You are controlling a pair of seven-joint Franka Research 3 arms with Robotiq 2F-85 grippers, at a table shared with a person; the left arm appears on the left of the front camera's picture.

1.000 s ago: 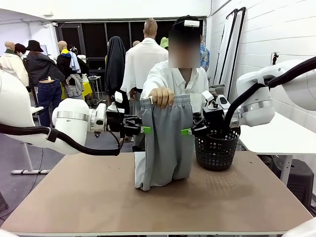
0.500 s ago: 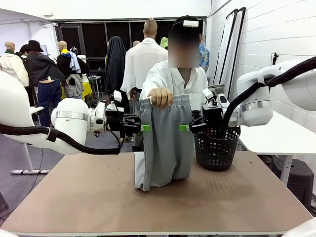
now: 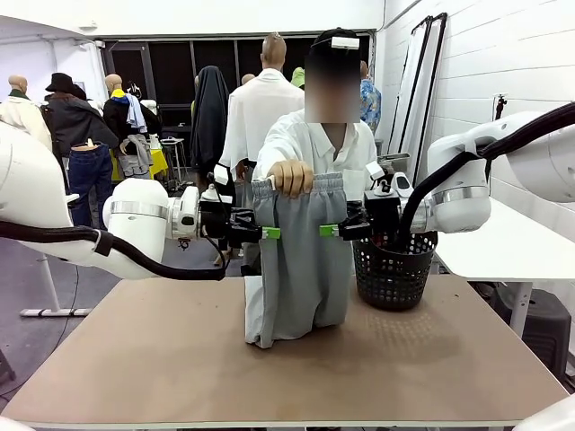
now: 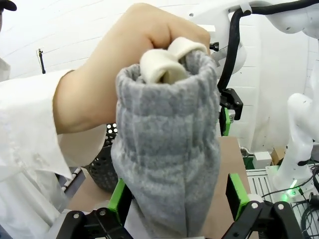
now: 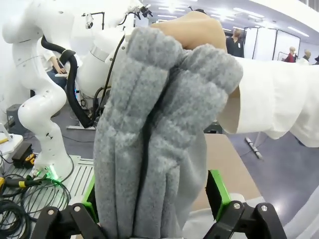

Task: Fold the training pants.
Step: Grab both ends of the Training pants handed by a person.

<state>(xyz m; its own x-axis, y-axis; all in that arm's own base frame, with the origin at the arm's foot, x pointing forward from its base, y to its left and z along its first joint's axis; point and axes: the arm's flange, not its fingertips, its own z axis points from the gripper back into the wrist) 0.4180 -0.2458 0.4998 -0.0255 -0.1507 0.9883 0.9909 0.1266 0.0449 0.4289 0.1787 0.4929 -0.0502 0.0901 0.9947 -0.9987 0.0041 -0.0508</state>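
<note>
1. One brown table (image 3: 431, 359) carries a black mesh basket and the bunched lower ends of the training pants (image 3: 296, 260); nothing is laid flat on it yet.
2. Training pants: hanging upright over the table's far middle. The legs appear doubled side on side, judged from the layered fabric in the right wrist view. No crosswise fold is visible.
3. Black mesh basket (image 3: 393, 274): just beside the pants on the right arm's side, not involved.
4. Person's hand (image 3: 292, 177): grips the gathered waistband at the top and bears the garment's weight.
5. Left gripper (image 3: 267, 233): jaws wide, straddling one edge of the pants below the waistband, fabric between the pads, not pinched.
6. Right gripper (image 3: 329, 231): jaws likewise wide, at the opposite edge, same height.
7. Judgement: early stage. Left to do: close on the fabric, take it from the hand, lay it down, fold.
</note>
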